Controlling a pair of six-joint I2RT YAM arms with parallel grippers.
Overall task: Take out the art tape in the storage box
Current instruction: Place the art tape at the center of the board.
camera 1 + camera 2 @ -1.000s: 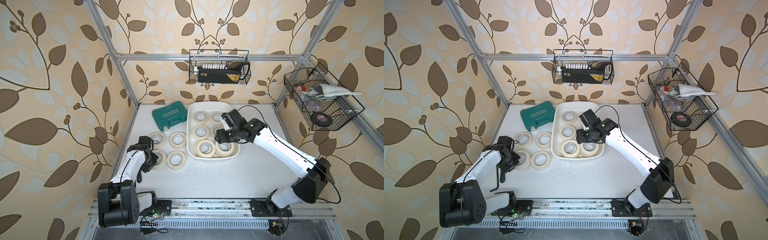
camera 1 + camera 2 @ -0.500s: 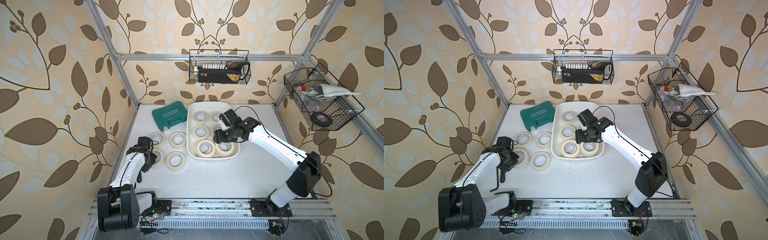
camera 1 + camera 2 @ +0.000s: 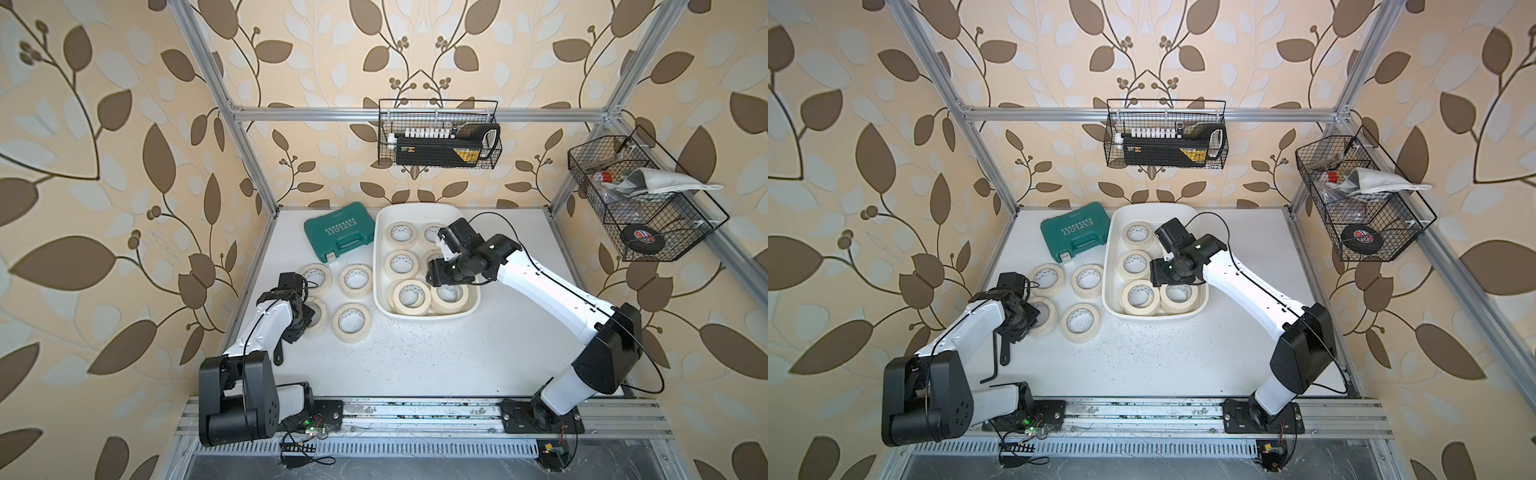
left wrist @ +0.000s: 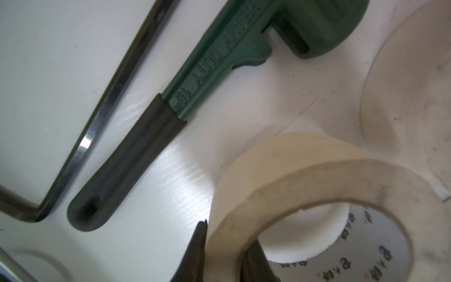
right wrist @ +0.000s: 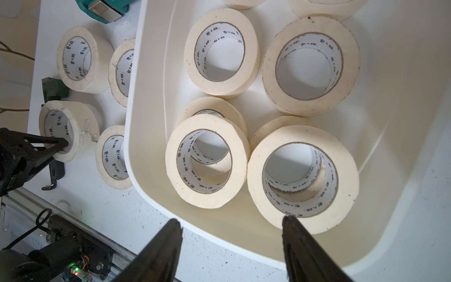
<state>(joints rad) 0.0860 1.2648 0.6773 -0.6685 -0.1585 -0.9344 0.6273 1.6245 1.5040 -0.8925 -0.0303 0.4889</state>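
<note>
Left tool (image 4: 225, 247) pinches one of four unboxed art tape rolls (image 3: 351, 322); right tool (image 5: 231, 222) released

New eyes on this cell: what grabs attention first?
The cream tape rolls stand out. Many lie in the white storage box at mid-table, some stacked, with four more on the table to its left. The left fingers pinch the wall of one of those four, while the right fingers hang open above the box's near end.
</note>
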